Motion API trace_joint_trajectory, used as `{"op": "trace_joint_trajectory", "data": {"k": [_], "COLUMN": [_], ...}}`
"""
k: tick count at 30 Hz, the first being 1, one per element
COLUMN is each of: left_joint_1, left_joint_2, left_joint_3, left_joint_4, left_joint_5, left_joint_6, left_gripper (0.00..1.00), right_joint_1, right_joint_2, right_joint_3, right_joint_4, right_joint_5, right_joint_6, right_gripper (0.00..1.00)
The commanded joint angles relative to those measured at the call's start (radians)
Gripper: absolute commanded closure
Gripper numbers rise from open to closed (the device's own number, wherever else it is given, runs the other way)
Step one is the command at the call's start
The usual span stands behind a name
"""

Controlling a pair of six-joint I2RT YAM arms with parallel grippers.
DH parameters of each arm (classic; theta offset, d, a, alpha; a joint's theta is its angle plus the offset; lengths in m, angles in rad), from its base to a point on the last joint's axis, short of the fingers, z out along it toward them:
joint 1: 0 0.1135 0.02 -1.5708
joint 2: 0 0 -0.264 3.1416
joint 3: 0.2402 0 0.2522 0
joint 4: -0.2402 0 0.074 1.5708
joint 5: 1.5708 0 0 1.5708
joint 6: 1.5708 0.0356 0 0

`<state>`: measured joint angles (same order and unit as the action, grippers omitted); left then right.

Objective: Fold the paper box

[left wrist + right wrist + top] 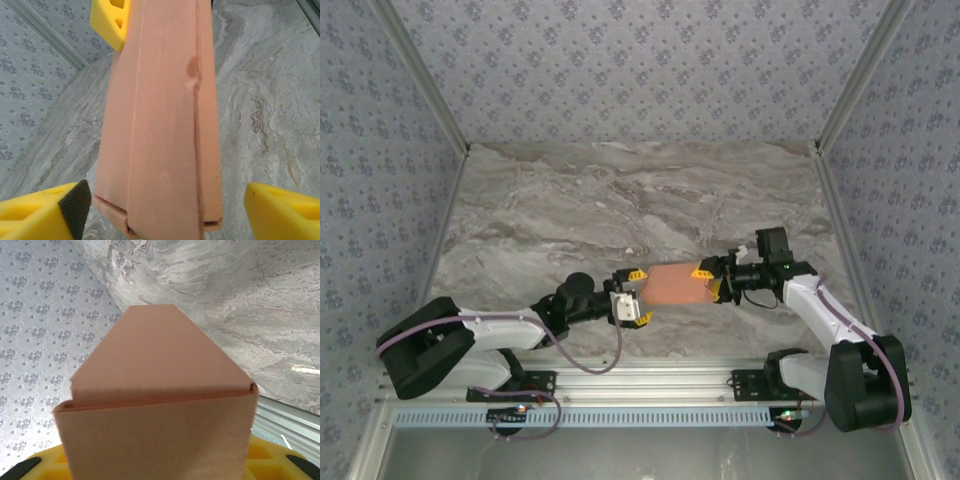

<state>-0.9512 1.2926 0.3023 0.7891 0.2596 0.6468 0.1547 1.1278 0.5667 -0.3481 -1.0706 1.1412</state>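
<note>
The paper box [675,285] is a folded orange-salmon flat box held just above the marble table [620,200], between the two arms. My right gripper [708,283] is shut on its right end. In the right wrist view the box [160,405] covers the space between the yellow fingers [47,465]. My left gripper [639,296] is open at the box's left end, one finger on each side. In the left wrist view the box [160,130] runs away from me. The left pad [75,207] is almost at its edge. The right finger [282,210] stands apart from it.
Patterned walls with metal corner posts [425,80] enclose the table on three sides. A metal rail [640,375] with the arm bases runs along the near edge. Bare marble lies beyond the box toward the back wall.
</note>
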Motion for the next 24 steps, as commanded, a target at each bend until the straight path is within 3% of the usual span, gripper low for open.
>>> {"op": "trace_joint_trajectory", "data": {"k": [1, 5, 24], "left_joint_1": [-0.007, -0.012, -0.033], "left_joint_2": [0.012, 0.034, 0.072], "left_joint_3": [0.02, 0.015, 0.058], "left_joint_4": [0.022, 0.066, -0.08], "left_joint_5": [-0.002, -0.032, -0.085], "left_joint_6": [0.027, 0.003, 0.063], "left_gripper": [0.25, 0.41, 0.53], "right_joint_1": [-0.003, -0.005, -0.007], "right_joint_2": [-0.014, -0.013, 0.003], "right_joint_3": [-0.02, -0.035, -0.095], "right_joint_4": [0.01, 0.043, 0.191], "right_joint_5": [-0.031, -0.024, -0.008], "right_joint_6": [0.029, 0.05, 0.158], "right_gripper": [0.6, 0.6, 0.56]}}
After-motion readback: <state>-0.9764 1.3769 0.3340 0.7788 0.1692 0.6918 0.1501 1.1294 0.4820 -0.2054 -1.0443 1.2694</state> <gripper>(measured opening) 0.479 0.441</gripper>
